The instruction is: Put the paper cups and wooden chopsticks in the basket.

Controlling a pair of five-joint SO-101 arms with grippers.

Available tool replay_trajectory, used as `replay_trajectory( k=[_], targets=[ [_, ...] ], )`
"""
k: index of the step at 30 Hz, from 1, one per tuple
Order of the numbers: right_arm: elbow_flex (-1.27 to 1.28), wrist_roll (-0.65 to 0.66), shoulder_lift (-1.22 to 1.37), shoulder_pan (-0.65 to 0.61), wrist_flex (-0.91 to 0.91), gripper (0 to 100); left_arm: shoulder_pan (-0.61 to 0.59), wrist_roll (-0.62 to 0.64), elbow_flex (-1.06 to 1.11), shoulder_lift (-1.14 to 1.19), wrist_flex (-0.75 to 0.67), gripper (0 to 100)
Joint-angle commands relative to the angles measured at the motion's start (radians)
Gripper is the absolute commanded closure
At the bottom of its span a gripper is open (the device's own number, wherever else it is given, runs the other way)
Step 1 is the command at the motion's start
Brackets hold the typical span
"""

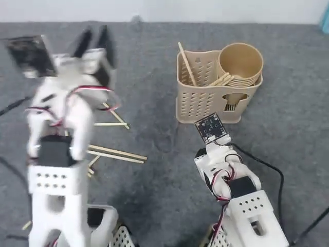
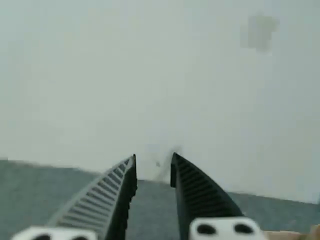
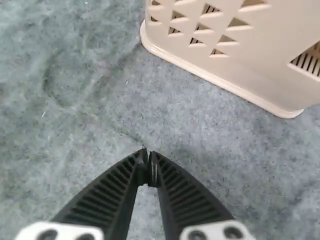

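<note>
While the left arm [image 1: 64,123] stands lifted over the left side of the counter [image 1: 159,175], its jaws are held apart with nothing between them. In the left wrist view they point toward a pale wall [image 2: 150,75] that rises beyond the grey surface.

The right arm [image 1: 229,177] sits low in front of the basket [image 1: 198,103]. Its jaws are pressed together, tips touching and empty, and they point down at the counter close to the basket's lower wall.

The basket is beige and perforated, and it stands upright toward the far right of the counter. A stack of paper cups [image 1: 240,62] is nested in its right compartment, open mouths up. One wooden chopstick [image 1: 186,62] leans in the left compartment with its end sticking out above the rim. A few more lie across the top between that compartment and the cups.

Several loose chopsticks [image 1: 117,154] lie flat on the counter beside the left arm, well apart from the basket. Two lie side by side near the arm's middle, others sit a little farther back, partly hidden under the arm, and a short end shows near the arm's base.
</note>
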Motion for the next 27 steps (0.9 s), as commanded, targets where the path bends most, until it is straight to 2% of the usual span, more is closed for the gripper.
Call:
replay_trajectory(
  k=[1, 5, 9, 17, 27],
  targets=[
    [-0.005, 0.012, -0.012, -0.002, -0.015, 98.7, -0.325, 0.066, 0.041, -0.021, 0.083, 90],
    [-0.005, 0.009, -0.012, -0.005, -0.015, 98.7, -0.525, 0.083, 0.107, 0.041, 0.084, 90],
    [-0.005, 0.008, -0.010, -0.007, -0.015, 98.7, -0.618, 0.084, 0.131, 0.172, 0.086, 89],
    [0.015, 0.011, -0.019, -0.007, -0.025, 98.3, -0.644, 0.087, 0.090, 0.557, 0.081, 89],
    [0.018, 0.011, -0.019, -0.007, -0.027, 98.3, -0.677, 0.166, -0.211, 1.013, 0.123, 89]
  ],
)
